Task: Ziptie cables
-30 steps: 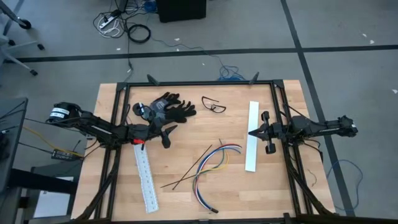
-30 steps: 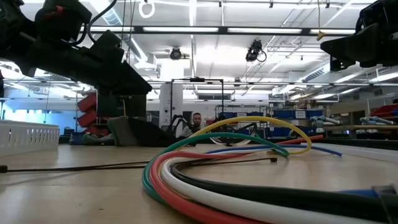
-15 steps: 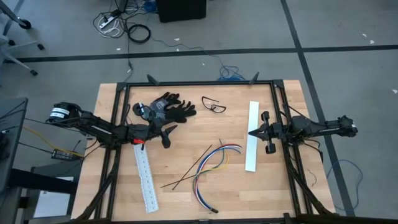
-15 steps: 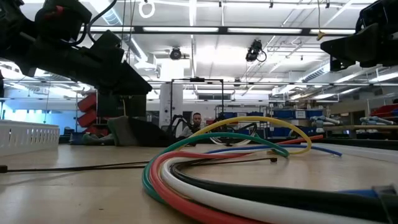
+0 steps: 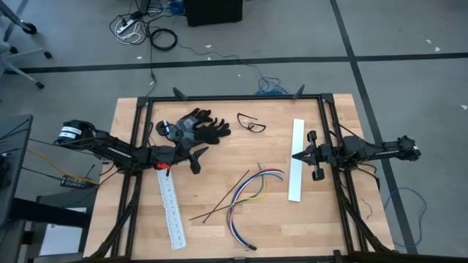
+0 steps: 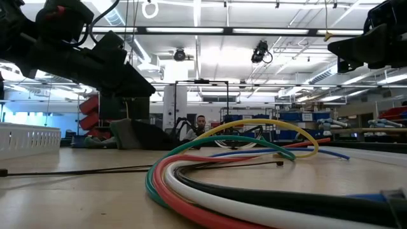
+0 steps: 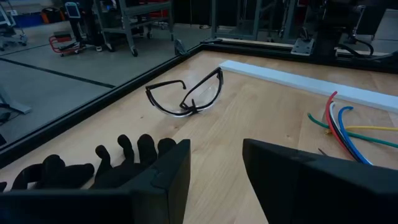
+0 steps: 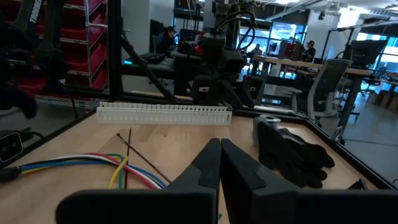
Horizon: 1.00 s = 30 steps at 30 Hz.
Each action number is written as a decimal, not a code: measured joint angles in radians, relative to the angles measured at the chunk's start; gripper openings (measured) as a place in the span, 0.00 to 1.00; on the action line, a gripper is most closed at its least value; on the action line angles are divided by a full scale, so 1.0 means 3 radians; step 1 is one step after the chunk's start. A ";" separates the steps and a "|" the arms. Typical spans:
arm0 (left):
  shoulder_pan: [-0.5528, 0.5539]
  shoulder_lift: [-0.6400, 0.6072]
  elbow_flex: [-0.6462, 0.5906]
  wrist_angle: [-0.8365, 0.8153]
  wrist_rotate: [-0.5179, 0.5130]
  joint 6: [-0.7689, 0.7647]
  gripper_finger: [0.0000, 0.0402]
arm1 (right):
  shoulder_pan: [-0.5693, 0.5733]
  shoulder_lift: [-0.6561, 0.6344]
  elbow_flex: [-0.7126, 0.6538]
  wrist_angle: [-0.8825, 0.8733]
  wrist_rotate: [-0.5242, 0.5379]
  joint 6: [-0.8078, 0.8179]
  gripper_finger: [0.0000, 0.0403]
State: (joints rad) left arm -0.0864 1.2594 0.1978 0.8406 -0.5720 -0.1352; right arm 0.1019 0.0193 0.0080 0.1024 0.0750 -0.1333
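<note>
The cables (image 5: 252,191) lie loose on the wooden table, right of its middle: curved yellow, blue, green, red and white wires, with thin dark strands (image 5: 219,207) running toward the near left. They fill the foreground of the low view (image 6: 229,159) and also show in both wrist views (image 7: 342,124) (image 8: 93,165). My left gripper (image 5: 197,157) hovers open at the left, beside black gloves (image 5: 194,126), with nothing between its fingers (image 7: 216,174). My right gripper (image 5: 295,156) is shut (image 8: 221,158) at the right, over a white strip, pointing toward the table's middle.
A slotted white strip (image 5: 170,208) lies near the left edge, and a plain white strip (image 5: 296,169) lies on the right. Clear safety glasses (image 5: 251,123) rest at the far middle. A black frame (image 5: 234,97) borders the table. People stand in the room beyond.
</note>
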 joint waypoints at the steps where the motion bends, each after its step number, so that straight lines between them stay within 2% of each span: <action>1: 0.0001 0.0000 0.0001 0.0000 0.0000 -0.0001 0.35 | -0.0001 0.0000 -0.0001 0.0000 0.0001 0.0000 0.02; 30: 0.0001 -0.0001 0.0001 0.0123 0.0000 0.0001 0.35 | -0.0001 0.0000 0.0001 0.0000 0.0000 0.0000 0.02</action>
State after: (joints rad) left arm -0.0860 1.2591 0.1980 0.8776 -0.5721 -0.1349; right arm 0.1017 0.0193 0.0082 0.1024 0.0750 -0.1333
